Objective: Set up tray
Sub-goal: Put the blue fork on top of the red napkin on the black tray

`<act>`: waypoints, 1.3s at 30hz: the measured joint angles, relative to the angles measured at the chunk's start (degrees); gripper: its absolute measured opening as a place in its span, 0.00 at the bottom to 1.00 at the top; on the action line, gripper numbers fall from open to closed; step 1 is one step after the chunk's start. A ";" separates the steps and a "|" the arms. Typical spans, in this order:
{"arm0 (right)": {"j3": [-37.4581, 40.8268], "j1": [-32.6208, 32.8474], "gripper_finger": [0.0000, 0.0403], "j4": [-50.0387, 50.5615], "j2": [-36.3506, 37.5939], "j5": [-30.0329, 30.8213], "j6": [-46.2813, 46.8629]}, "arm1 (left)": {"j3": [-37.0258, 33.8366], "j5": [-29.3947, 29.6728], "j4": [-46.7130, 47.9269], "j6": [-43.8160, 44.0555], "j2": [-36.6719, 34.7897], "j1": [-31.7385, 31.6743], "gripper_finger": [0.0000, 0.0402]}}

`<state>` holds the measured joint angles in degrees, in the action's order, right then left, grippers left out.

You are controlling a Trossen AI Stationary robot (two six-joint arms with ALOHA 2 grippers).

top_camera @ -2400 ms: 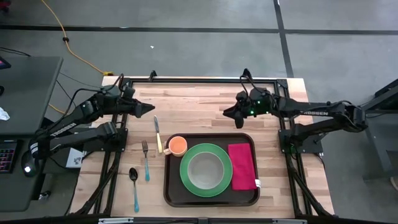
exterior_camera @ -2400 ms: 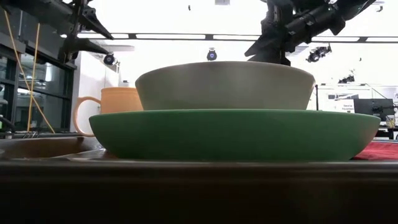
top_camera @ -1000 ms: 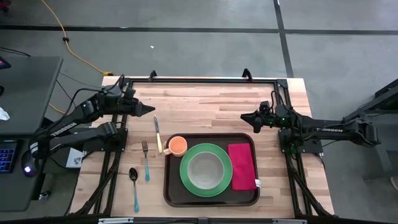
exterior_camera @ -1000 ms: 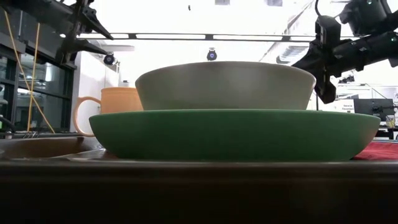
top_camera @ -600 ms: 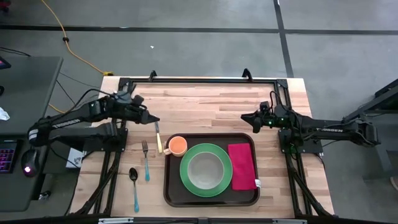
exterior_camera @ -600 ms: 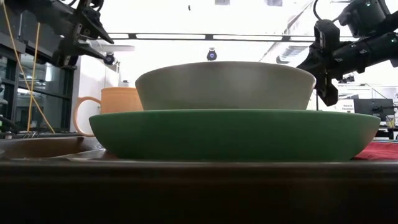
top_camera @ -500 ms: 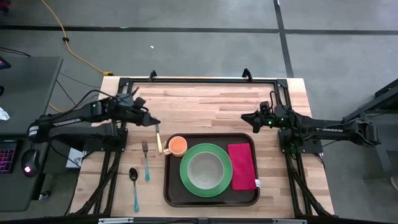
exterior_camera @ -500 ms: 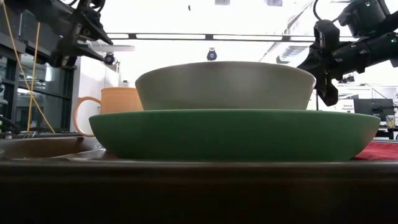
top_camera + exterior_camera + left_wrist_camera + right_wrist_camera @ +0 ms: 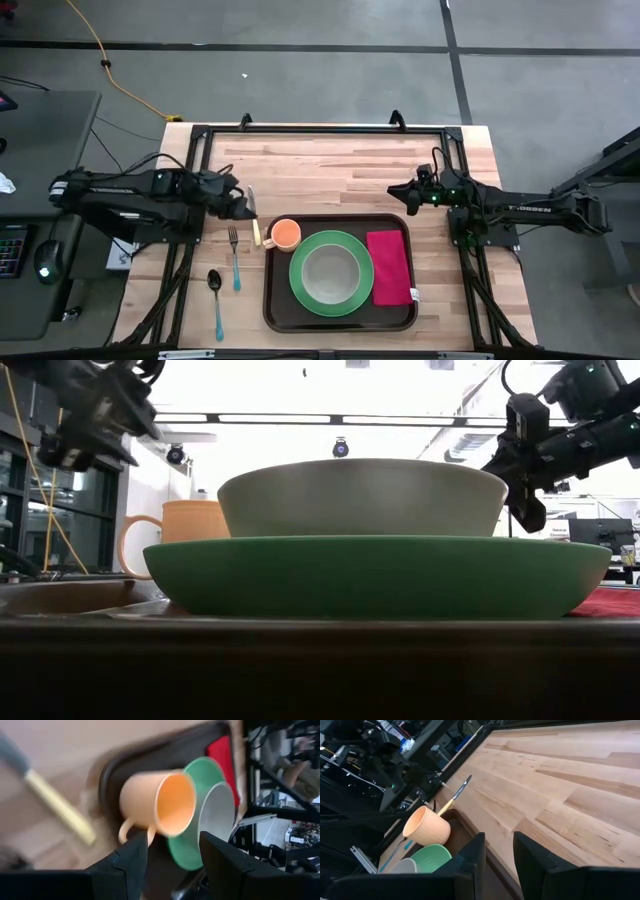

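The dark brown tray (image 9: 275, 312) lies on the table's near middle. It bears a green plate (image 9: 300, 290) with a grey bowl (image 9: 331, 273) in it, an orange cup (image 9: 285, 234) and a magenta napkin (image 9: 390, 267). A yellow-handled knife (image 9: 254, 222), a fork (image 9: 234, 257) and a spoon (image 9: 216, 292) lie on the wood left of the tray. My left gripper (image 9: 243, 208) is open just left of the knife's blade; its wrist view looks at the cup (image 9: 160, 805). My right gripper (image 9: 393, 188) waits open past the tray's far right corner.
Bare wood (image 9: 330, 165) fills the table's far half between the two arms. A black frame (image 9: 320, 128) runs along the far edge. In the low view the plate (image 9: 375, 575) and bowl (image 9: 362, 495) hide most of the table behind them.
My left gripper has swung from the table's far left toward the near edge and the tray, ending beside the knife's blade, with its arm now lying nearly level across the table's left side. The right arm has drawn back to the right and sunk a little, and is now almost still. Nothing on the table has moved.
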<state>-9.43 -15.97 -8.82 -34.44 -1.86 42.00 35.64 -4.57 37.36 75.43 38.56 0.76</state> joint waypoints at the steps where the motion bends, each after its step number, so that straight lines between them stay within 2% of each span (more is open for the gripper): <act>1: 0.00 0.00 0.20 0.02 0.02 -0.07 0.00 | 0.00 0.01 0.88 1.54 -0.04 0.89 0.53; 8: 0.00 0.00 0.19 0.48 0.00 -0.19 0.00 | 0.00 1.63 7.60 12.54 0.14 7.14 0.53; 16: -0.02 0.00 0.19 0.92 0.02 -0.23 0.00 | 0.00 1.73 13.97 23.13 4.04 13.38 0.53; 24: -0.02 0.00 0.20 0.92 0.01 -0.31 0.00 | 0.00 0.14 14.09 32.21 10.35 17.98 0.53; 30: -0.02 0.00 0.19 0.96 0.02 -0.29 -1.43 | 0.00 -2.82 12.08 35.79 15.87 19.92 0.53; 39: -0.02 0.00 0.20 0.94 0.00 -1.00 -2.32 | 0.00 -5.18 7.94 35.81 23.10 19.93 0.53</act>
<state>-9.45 -15.97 -7.88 -34.43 -2.87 39.68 35.64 -9.75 45.30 111.24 61.66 20.69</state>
